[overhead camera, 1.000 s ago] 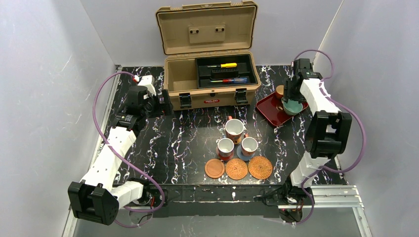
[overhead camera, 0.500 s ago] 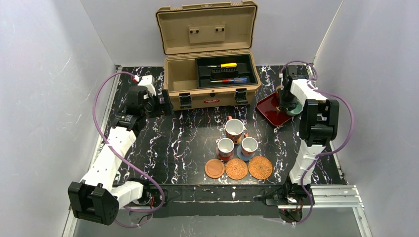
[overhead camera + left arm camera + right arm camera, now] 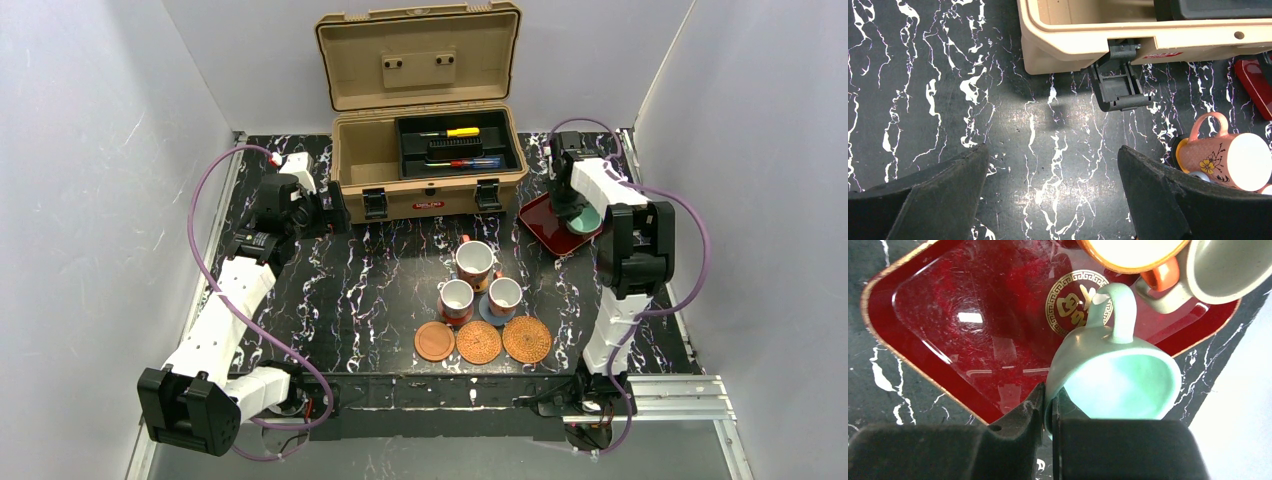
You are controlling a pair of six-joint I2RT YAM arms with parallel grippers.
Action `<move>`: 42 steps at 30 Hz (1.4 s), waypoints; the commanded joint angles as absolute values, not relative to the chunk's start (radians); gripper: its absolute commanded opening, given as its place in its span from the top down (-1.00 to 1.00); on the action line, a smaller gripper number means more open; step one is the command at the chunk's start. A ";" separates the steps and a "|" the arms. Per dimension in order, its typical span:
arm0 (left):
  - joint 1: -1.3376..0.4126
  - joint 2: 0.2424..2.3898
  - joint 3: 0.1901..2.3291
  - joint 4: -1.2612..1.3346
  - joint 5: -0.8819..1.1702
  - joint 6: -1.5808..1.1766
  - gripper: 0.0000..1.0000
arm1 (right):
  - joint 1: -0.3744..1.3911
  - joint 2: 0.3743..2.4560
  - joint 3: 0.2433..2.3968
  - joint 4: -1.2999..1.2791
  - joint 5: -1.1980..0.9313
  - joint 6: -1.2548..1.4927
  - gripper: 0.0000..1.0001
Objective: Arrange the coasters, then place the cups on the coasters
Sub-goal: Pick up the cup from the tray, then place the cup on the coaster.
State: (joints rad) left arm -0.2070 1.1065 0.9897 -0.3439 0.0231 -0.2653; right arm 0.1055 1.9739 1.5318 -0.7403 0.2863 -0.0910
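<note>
The teal-green cup [image 3: 1118,375] stands at the near edge of the dark red tray [image 3: 973,340], handle pointing away. My right gripper [image 3: 1049,406] is shut on its rim, one finger inside and one outside. Behind it are an orange cup [image 3: 1133,250] and a grey-olive cup [image 3: 1228,265]. Mid-table, three reddish cups [image 3: 474,262] [image 3: 456,297] [image 3: 504,295] stand on coasters, one coaster blue-grey [image 3: 490,312]. In front lie a wooden coaster [image 3: 434,341] and two woven coasters [image 3: 478,342] [image 3: 526,339]. My left gripper [image 3: 1053,190] hangs open over bare table.
An open tan toolbox [image 3: 428,150] with screwdrivers stands at the back centre, its latch [image 3: 1120,85] hanging down in front. The tray [image 3: 540,225] lies at the right, close to the side wall. White walls close in the black marbled table [image 3: 340,290].
My right arm has swung left over the tray and its jaws have closed on the teal-green cup's rim. The left arm has not moved.
</note>
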 commanded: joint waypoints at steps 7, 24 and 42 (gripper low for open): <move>-0.213 1.092 0.994 -0.350 0.021 -0.261 -0.99 | 0.226 1.808 1.717 -0.967 0.413 0.083 0.97; -0.213 1.085 0.996 -0.353 0.014 -0.257 -0.99 | 0.490 1.392 1.312 -1.192 0.370 0.493 0.97; -0.213 1.087 0.995 -0.354 0.014 -0.256 -0.99 | 0.728 1.186 0.963 -1.169 0.295 0.851 0.97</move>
State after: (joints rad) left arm -0.2070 1.1065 0.9897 -0.3443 0.0219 -0.2630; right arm 0.6872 1.2179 0.9943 -1.1870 0.3119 0.7540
